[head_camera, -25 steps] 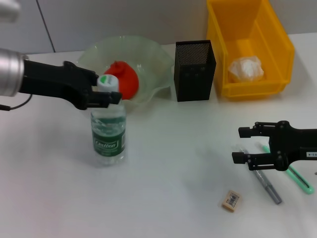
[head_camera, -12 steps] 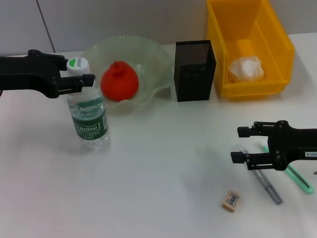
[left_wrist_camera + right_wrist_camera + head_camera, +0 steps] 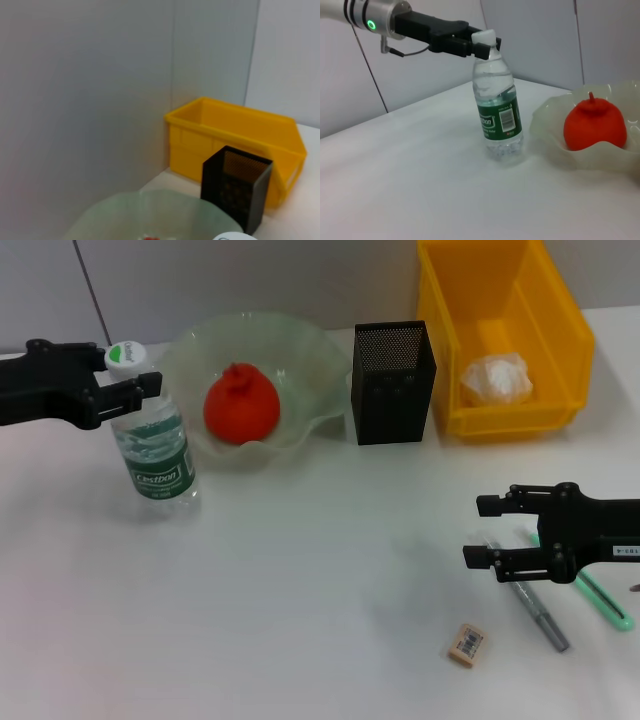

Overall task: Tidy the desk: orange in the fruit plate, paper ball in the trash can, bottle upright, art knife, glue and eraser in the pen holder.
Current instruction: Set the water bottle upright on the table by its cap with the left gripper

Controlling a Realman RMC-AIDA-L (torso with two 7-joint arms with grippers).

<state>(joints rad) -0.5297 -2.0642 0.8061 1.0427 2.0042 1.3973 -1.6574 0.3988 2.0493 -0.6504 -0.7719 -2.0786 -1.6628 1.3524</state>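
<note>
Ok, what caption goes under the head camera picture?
Left gripper holds the water bottle upright by its neck beside the fruit plate holding the orange.

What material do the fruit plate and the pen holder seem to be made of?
The fruit plate looks like pale green glass: translucent, glossy, with a wavy rim, though it could be plastic. The pen holder looks like black metal mesh with a matte finish; fine perforations show near its top.

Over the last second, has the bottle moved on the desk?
Yes. The bottle, held at the neck by the left tool, has shifted toward the robot's left and farther back, from in front of the fruit plate to beside its left rim.
</note>
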